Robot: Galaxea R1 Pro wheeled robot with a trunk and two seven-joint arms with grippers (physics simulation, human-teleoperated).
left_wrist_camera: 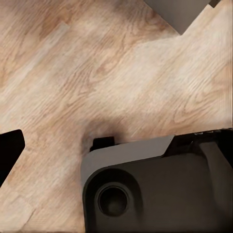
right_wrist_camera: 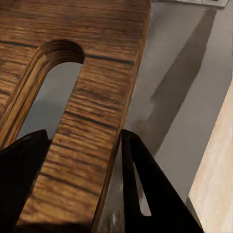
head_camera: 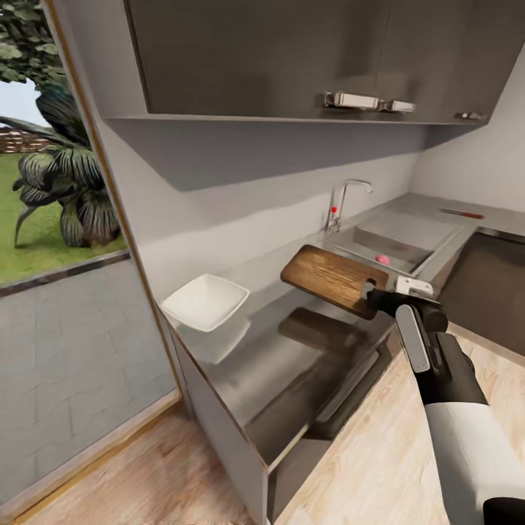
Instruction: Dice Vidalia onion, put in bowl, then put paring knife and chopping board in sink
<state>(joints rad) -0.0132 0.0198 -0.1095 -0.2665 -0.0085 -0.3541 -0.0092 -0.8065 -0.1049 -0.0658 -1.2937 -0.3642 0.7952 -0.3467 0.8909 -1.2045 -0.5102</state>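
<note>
Overhead, dark grey wall cabinets (head_camera: pixel 292 58) with metal handles are seen above the long grey countertop (head_camera: pixel 292 379), whose reflective surface mirrors what is held over it. No brand, label or legible writing can be made out on any surface. Farther right along the worktop, the stainless-steel sink (head_camera: pixel 408 233) is set in, with its curved chrome faucet (head_camera: pixel 343 204) marked by a red dot; a small pink object (head_camera: pixel 382 259) lies in the basin, too small to identify.

Above the countertop, just left of the sink, the chopping board (head_camera: pixel 328 277) is held off the surface, tilted. It is shown as dark brown wood with strong grain, rounded corners and a slot-shaped handle hole near the gripped end. The right gripper (right_wrist_camera: pixel 82 184) is clamped on that end, its black fingers (right_wrist_camera: pixel 145 189) pressed on either side of the wood beside the slot.

At the left end of the worktop rests the white squarish bowl (head_camera: pixel 206 300). At the far right, the red-handled paring knife (head_camera: pixel 461 214) lies on the counter beyond the sink.

Whether the left gripper is clenched or released cannot be told.
</note>
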